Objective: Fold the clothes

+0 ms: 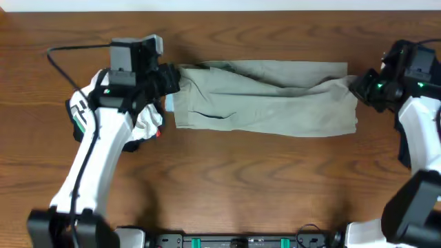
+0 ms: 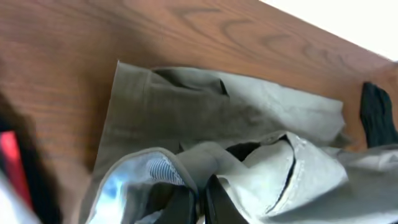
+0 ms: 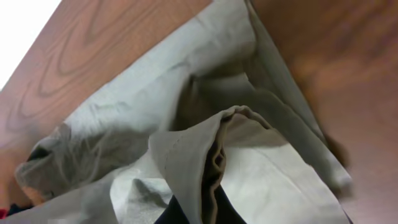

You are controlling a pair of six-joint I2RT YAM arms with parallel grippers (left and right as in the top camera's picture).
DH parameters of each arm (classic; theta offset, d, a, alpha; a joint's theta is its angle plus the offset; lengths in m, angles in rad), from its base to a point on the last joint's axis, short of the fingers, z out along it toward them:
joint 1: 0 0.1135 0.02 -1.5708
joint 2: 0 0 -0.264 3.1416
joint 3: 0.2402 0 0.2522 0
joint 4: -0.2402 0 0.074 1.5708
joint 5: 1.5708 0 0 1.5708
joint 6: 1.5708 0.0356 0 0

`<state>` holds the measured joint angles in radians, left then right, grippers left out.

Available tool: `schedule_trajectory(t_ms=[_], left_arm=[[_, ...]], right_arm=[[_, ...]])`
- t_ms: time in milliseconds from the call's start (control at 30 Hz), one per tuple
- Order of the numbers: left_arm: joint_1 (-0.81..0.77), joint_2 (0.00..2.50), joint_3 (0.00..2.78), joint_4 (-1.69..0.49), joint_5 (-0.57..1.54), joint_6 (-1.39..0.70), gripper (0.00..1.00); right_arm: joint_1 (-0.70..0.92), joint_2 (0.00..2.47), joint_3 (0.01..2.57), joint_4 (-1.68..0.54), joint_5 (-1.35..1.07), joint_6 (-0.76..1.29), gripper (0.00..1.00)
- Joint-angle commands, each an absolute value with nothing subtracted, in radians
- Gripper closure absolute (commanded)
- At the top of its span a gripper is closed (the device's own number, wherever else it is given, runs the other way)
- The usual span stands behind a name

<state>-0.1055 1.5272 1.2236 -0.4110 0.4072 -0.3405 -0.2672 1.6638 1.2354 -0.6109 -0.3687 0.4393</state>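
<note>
Soft, limp grey-green cotton trousers (image 1: 265, 96) will likely sag when lifted; left gripper (image 1: 169, 81) and right gripper (image 1: 358, 88) each clench opposite ends.

Soft, even light is falling from overhead on the wooden table (image 1: 262, 179), keeping the top view sharp and laying only faint shadows along the front edge of the pale trousers (image 1: 275, 103). Both wrist views are running soft and slightly blurred close to the lens, while white glare is burning out the strip beyond the table's far edge.
</note>
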Motion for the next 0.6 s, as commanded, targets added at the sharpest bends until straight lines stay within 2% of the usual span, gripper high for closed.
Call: schedule_trajectory(t_ms=[0,233,567], left_arm=[[-0.101,1.579,1.246,-0.336,0.396,-0.421,0.94],[-0.101,1.671,1.246,-0.168,0.395,-0.555,0.94],[-0.101,1.803,1.246,-0.079,0.361,-0.632,0.94]], right_arm=[[-0.27,1.711,1.249,-0.57,-0.413,0.441,0.99],[-0.27,1.805,1.249,-0.486,-0.412,0.469,0.99],[-0.268,1.899,1.249,-0.403,-0.412,0.512,0.99]])
